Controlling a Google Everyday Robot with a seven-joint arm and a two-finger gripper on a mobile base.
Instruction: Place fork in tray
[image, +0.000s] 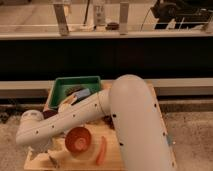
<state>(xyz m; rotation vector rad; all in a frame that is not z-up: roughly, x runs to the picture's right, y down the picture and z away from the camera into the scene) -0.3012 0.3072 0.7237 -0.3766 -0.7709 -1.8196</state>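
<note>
Far left, low over the front corner of the pale wooden worktop (80, 162): gripper (42, 151), hanging from the wrist of the white perforated arm (75, 120). The jaws stand wide open, and they have hold of nothing. Just beside it, to the right, the small slim silver metal fork (53, 160) lies low at the worktop's front-left corner, near the rim of the round red-orange bowl (78, 140); contact with the gripper not resolvable. Behind, further back on the worktop, the green rectangular plastic tray (75, 78), already holding a few mixed items, well apart from the fork. Right of the bowl, an orange carrot (101, 150) lies lengthwise. Judgement on handling: fork is light, stiff and smooth metal, likely to slip or swing if pinched at one end; it lies flat, so little height to grip. Best taken across the thin handle near its middle, jaws square to it, then lifted clear of the bowl before moving back to the tray
</note>
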